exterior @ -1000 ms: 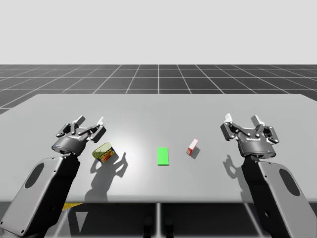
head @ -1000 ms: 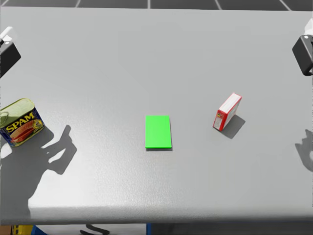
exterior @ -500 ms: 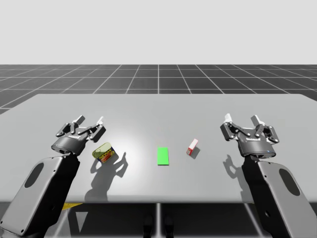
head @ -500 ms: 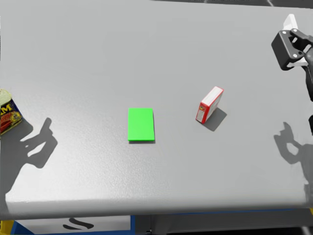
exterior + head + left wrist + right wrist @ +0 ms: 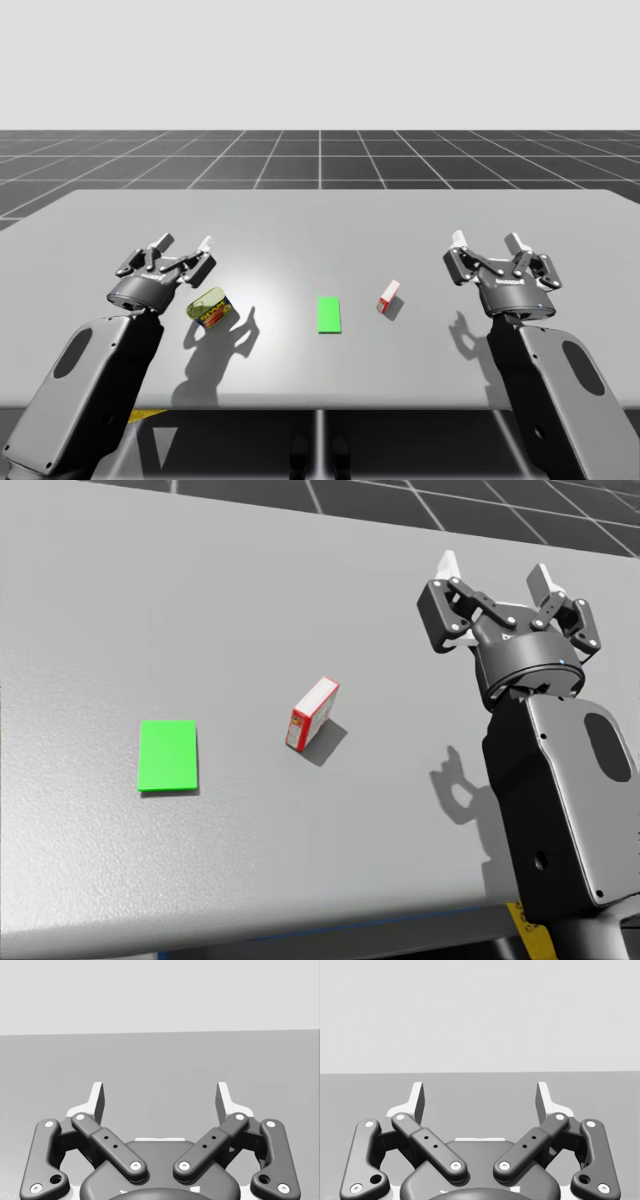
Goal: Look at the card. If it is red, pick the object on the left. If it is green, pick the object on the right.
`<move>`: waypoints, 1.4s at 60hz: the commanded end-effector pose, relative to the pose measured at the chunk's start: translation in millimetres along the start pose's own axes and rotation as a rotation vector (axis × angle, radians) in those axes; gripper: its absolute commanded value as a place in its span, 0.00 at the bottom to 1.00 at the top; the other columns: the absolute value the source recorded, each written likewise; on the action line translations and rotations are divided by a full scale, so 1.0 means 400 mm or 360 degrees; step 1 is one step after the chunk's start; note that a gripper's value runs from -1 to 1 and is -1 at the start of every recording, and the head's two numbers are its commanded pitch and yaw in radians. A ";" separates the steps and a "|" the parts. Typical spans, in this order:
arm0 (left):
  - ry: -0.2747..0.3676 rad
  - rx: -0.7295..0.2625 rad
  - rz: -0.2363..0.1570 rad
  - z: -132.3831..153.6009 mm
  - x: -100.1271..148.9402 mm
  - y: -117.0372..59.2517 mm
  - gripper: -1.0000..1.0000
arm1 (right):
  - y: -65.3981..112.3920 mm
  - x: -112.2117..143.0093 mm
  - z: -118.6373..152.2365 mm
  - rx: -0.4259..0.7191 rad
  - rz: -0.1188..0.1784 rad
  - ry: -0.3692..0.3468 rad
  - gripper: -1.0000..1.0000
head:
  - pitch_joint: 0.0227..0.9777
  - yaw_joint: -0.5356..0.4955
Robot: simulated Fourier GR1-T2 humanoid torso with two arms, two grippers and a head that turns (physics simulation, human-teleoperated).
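A flat green card [image 5: 329, 314] [image 5: 168, 755] lies at the table's middle. To its left sits a yellow-green rectangular can [image 5: 209, 307], tilted on the surface. To the card's right stands a small red-and-white box [image 5: 389, 297] [image 5: 312, 713]. My left gripper [image 5: 183, 243] [image 5: 160, 1095] hovers open just left of and behind the can, holding nothing. My right gripper [image 5: 487, 240] [image 5: 493, 568] [image 5: 480, 1095] is open and empty, well to the right of the box and slightly behind it.
The grey table [image 5: 320, 220] stretches wide behind the objects, with free room between the card and each object. Its front edge runs close below the card. Dark gridded floor lies beyond the far edge.
My head has turned to the right, so the can has left the head view and my right arm has come into it. The arms and objects have barely moved.
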 end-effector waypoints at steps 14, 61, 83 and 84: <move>0.0002 0.0001 0.0005 -0.002 -0.001 0.000 0.00 | 0.017 0.008 0.013 0.0103 -0.0085 0.0096 0.00 | 0.85 0.24; 0.0041 -0.0006 -0.0004 -0.009 -0.018 -0.009 0.00 | 0.063 -0.087 0.209 0.1022 0.0039 0.0290 0.00 | 0.82 0.23; 0.0036 -0.0008 -0.0016 -0.011 -0.018 -0.009 0.00 | 0.116 -0.176 0.203 0.1127 0.0059 0.0403 0.00 | 0.83 0.24; 0.0036 -0.0008 -0.0016 -0.011 -0.018 -0.009 0.00 | 0.119 -0.180 0.200 0.1129 0.0065 0.0405 0.00 | 0.83 0.24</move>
